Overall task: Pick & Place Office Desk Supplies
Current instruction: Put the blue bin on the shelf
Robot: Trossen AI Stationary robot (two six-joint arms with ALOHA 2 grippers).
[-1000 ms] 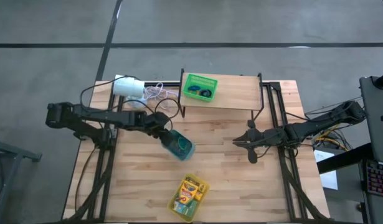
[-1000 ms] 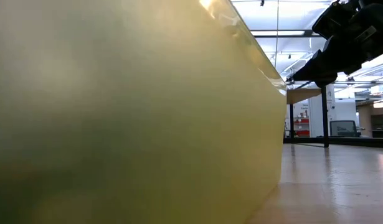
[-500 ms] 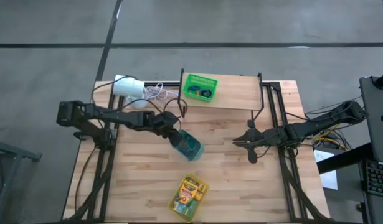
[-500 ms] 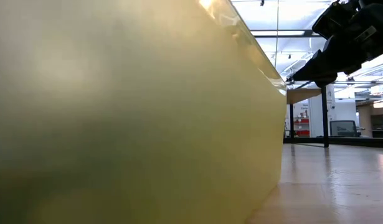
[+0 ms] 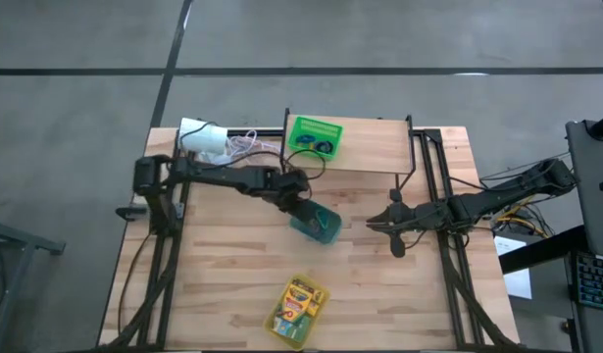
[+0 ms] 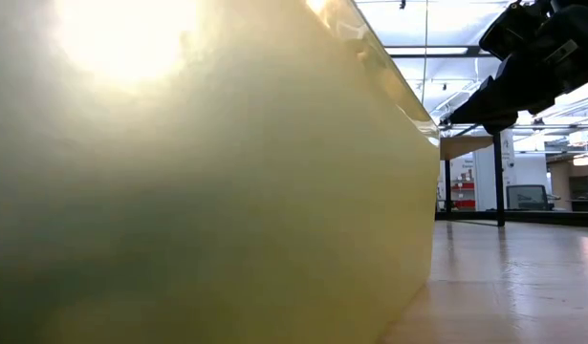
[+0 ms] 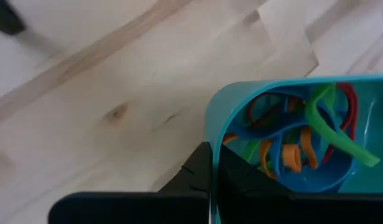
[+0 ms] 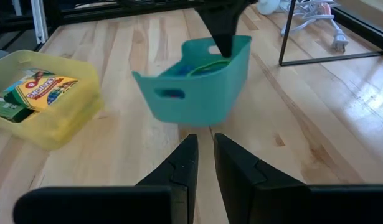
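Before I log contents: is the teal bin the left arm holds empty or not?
Not empty. The teal bin holds rubber bands: blue, orange, green and red loops show inside.

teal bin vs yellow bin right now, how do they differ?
The teal bin is pinched at its rim by the left claw and looks lifted off the table; the yellow bin rests on the table, ungripped. The teal bin holds loose coloured rubber bands; the yellow bin holds crayon boxes. Teal sits mid-table, yellow nearer the front edge. Both are small open plastic bins.
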